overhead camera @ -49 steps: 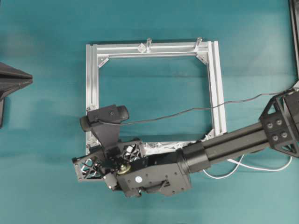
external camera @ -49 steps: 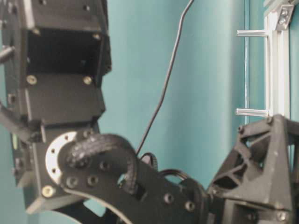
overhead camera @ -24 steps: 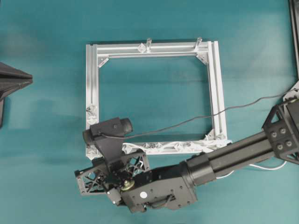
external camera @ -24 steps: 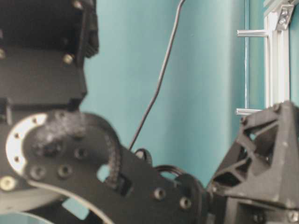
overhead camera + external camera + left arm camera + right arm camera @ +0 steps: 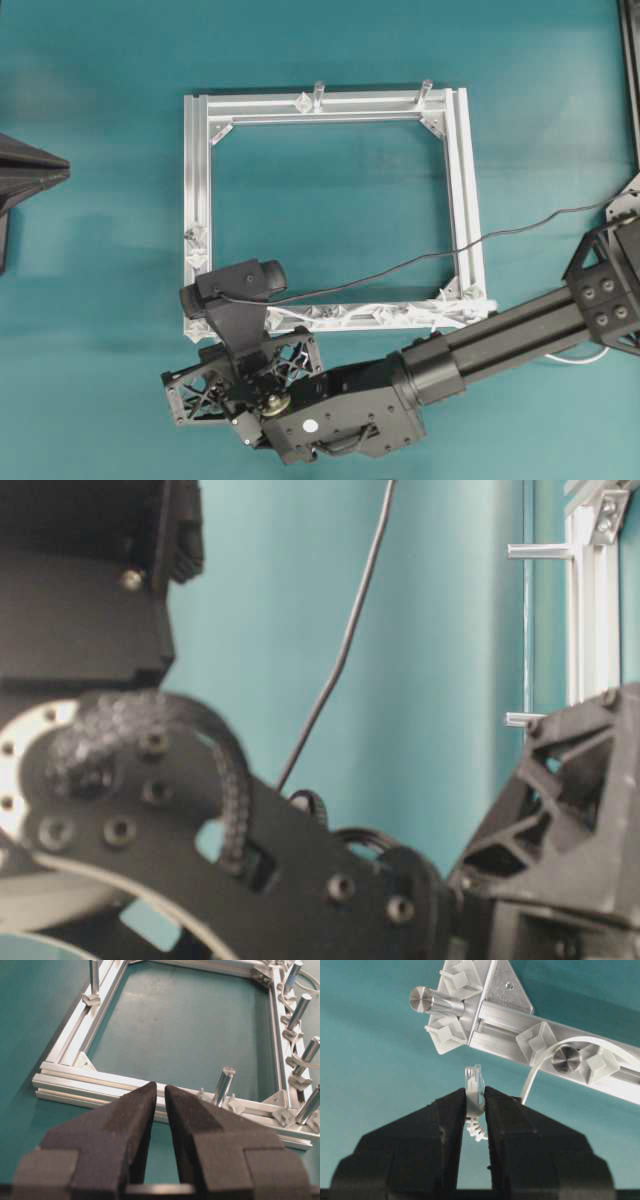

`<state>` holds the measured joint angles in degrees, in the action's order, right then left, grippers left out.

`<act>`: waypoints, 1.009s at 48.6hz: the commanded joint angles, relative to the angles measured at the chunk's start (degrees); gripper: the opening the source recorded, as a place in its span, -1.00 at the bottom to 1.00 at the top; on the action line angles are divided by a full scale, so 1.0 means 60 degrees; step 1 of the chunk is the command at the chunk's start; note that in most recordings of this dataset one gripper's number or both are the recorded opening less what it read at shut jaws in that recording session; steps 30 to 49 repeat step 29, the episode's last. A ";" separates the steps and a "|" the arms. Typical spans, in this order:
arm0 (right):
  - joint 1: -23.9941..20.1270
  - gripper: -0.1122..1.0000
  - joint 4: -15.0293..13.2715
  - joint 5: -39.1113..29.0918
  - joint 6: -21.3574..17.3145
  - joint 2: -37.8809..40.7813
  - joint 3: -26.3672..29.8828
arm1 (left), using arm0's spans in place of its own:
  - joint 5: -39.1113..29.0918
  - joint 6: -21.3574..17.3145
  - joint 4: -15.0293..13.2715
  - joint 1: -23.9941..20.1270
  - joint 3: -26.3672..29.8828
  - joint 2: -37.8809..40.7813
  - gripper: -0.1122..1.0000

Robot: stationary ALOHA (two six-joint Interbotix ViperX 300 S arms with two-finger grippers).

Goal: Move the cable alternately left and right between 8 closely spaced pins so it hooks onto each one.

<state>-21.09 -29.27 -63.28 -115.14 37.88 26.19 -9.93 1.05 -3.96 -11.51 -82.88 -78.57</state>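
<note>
The right arm stretches low across the frame's near rail, its claw (image 5: 475,1102) pinching the cable (image 5: 474,1091) plug just off the corner post (image 5: 436,1002). The left claw (image 5: 160,1105) hovers narrow, empty.

Right pincer (image 5: 476,1102) clamped on the cable's small white plug (image 5: 474,1085), just below the frame rail (image 5: 520,1017). Cable (image 5: 580,1045) loops round a metal post (image 5: 566,1058) on the rail.
</note>
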 commanded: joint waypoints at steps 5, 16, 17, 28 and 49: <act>-0.0044 -0.49 -0.0103 0.0044 -0.0029 -0.0146 0.0352 | 0.0029 0.0059 0.0015 -0.0029 0.0117 0.0088 -0.43; 0.0059 -0.49 -0.0278 0.0366 0.0000 0.0308 0.1157 | 0.0029 0.0059 0.0015 -0.0029 0.0117 0.0088 -0.43; 0.0073 -0.49 -0.0278 0.0425 0.0000 0.0366 0.1245 | 0.0029 0.0059 0.0015 -0.0029 0.0117 0.0073 -0.43; 0.0176 -0.49 -0.0278 0.0850 0.0132 0.0908 0.2080 | 0.0029 0.0059 0.0015 -0.0029 0.0117 0.0088 -0.43; 0.0190 -0.49 -0.0278 0.0864 0.0161 0.0938 0.2124 | 0.0029 0.0059 0.0015 -0.0029 0.0117 0.0073 -0.43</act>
